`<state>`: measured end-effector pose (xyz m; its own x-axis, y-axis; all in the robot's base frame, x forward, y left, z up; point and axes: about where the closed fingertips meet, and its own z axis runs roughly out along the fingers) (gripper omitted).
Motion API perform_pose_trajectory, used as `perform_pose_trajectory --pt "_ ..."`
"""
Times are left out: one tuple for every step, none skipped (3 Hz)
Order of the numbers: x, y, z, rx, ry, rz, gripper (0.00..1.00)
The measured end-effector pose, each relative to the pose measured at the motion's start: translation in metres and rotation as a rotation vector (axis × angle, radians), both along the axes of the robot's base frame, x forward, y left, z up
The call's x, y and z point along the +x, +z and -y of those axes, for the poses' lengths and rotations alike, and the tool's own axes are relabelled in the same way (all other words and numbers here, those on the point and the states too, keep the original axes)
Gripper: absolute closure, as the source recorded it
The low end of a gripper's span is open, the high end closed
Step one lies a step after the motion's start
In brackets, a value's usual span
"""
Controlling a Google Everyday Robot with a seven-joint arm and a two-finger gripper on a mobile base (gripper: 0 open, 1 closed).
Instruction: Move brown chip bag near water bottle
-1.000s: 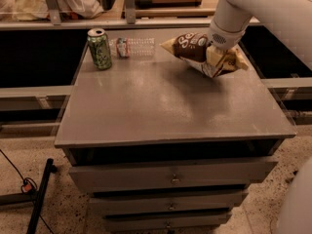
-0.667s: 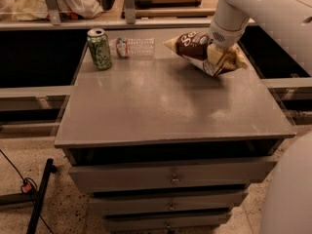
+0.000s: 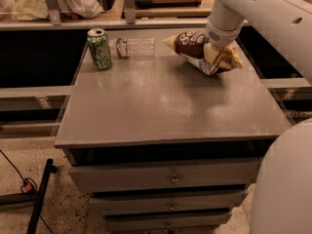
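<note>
Far right of the grey metal bench (image 3: 161,106): the white arm's two-finger hand (image 3: 218,52) was opening on the dark brown and cream chip bag with white script lettering (image 3: 191,45), which sat tilted with a shadow under it on the bench top. The small clear ribbed plastic water bottle with a red-and-white label band (image 3: 134,47) lay on its side at the far edge, near the bag's left tip but apart from it. A green soda can (image 3: 99,48) stood upright just left of the bottle.
</note>
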<state>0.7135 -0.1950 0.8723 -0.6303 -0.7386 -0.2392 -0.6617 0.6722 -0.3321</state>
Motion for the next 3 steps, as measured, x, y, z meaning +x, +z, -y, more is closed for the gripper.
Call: perform_pose_trajectory --pt "0.0018 -0.0018 -0.0074 -0.007 -0.015 -0.004 0.36" --pt "0.002 -0.0041 -0.0076 -0.007 -0.014 -0.007 0.13" --pt "0.0023 -0.0065 -0.008 -0.008 -0.014 -0.011 0.0"
